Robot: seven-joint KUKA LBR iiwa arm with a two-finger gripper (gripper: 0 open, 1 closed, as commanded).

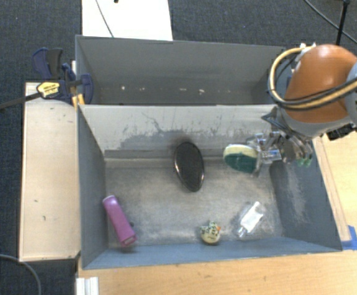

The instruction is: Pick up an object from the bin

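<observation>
**Camera view: bin contents and arm, one entry each.**

- Grey bin (92,183): five loose things lie well apart on its floor, with no heap.
- Gripper (266,153): you find it at the bin's right side near the back wall, below the orange wrist cover (319,72). Its tip meets the right end of the green-and-white thing. Jaw state: you cannot tell whether they are apart or closed on that end, because the metal parts overlap there.
- Green-and-white thing (239,158): rounded and pad-like, perhaps a sponge. It is at back right, touching the gripper's tip, and this is the thing the task concerns. You cannot tell whether it rests on the floor or hangs just above it.
- Black oval thing (189,166): smooth, at back centre, near the green-and-white thing but apart from it.
- Purple cylinder (118,221): lying on its side at front left.
- Small round speckled thing (211,233): at front centre.
- Clear plastic piece (250,218): at front right, just beside the speckled thing.

**Step in hand, as a judgement:** the grasp, or the very start of the lift.

**Next move:** check that the grip on that end is firm, since an end hold lets a pad swing or slip. Then raise it straight up, clear of the right and back walls.
</observation>
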